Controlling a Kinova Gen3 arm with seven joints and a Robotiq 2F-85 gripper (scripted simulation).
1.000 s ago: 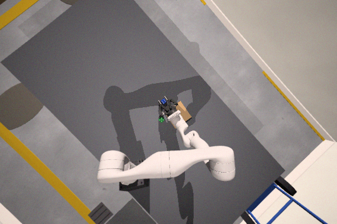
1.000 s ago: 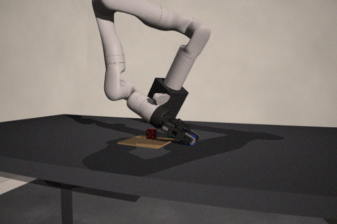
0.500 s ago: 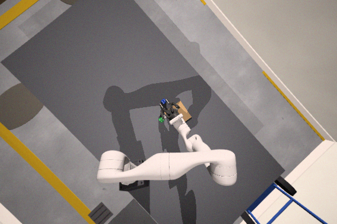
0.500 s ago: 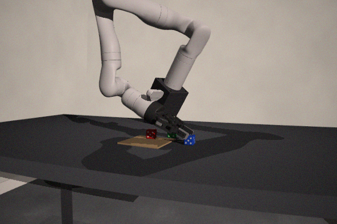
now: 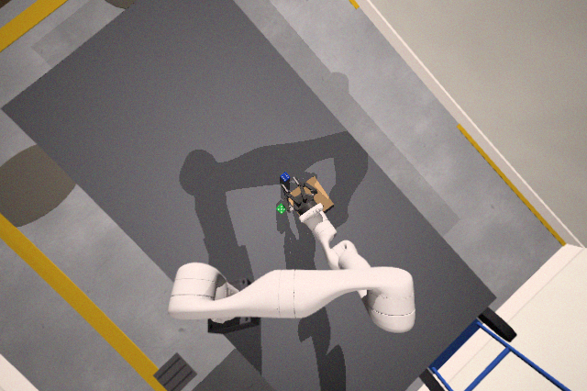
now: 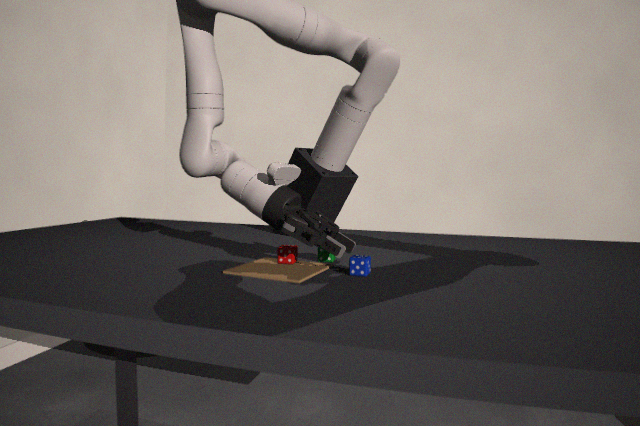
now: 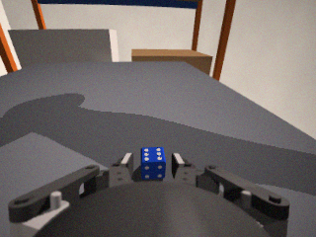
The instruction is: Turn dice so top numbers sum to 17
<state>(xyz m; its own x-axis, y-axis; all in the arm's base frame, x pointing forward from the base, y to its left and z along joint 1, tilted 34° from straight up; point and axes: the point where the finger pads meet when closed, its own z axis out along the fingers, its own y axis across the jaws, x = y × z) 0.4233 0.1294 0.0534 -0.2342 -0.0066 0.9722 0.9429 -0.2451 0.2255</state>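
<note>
1. As we look in close, the gripper (image 5: 290,184) (image 6: 345,248) (image 7: 152,162) has its fingers apart, nothing gripped, tips angled down above the table (image 5: 142,69) (image 6: 465,318) (image 7: 222,111).
2. Just past those tips, folks, we've got the blue die (image 5: 284,176) (image 6: 359,266) (image 7: 153,168), flat on the table and off the mat, six pips up!
3. Behind the fingertips, partly under the gripper from above, we see the tan mat (image 5: 323,195) (image 6: 258,271) lying flat on the table.
4. Back from the tips, too, we spot the red die (image 6: 286,254) on that mat; its top number we can't read.
5. Off to one side of the fingers sits the green die (image 5: 281,208) (image 6: 326,256), on the table beside the mat, and it's outside too!
6. Well beyond the fingers, in the wrist view, we catch a brown box (image 7: 173,53).
</note>
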